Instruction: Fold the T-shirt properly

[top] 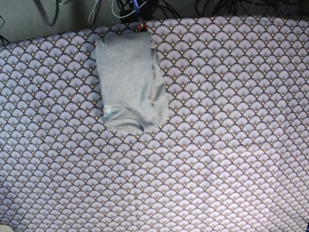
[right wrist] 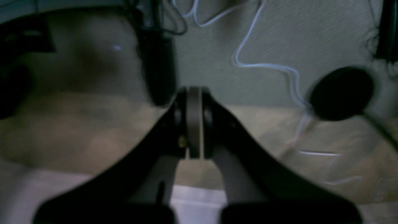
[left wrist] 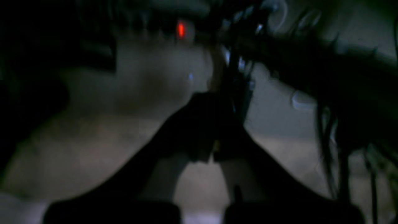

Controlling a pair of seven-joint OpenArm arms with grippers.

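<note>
Purple fan-patterned cloth (top: 226, 157) bears the plain light grey knit T-shirt (top: 128, 79), folded into a compact rectangle near its far edge. Both dark grippers, left (left wrist: 213, 155) and right (right wrist: 195, 152), are clenched on nothing; folding looks finished, so they best stay clear.

The light grey, soft knit T-shirt (top: 129, 79) lies folded into a narrow upright rectangle in the base view, its collar curve toward the bottom end and a small pale label patch near that end's left corner. Its top end sits close to the table's (top: 230, 186) upper edge, left of centre.
</note>
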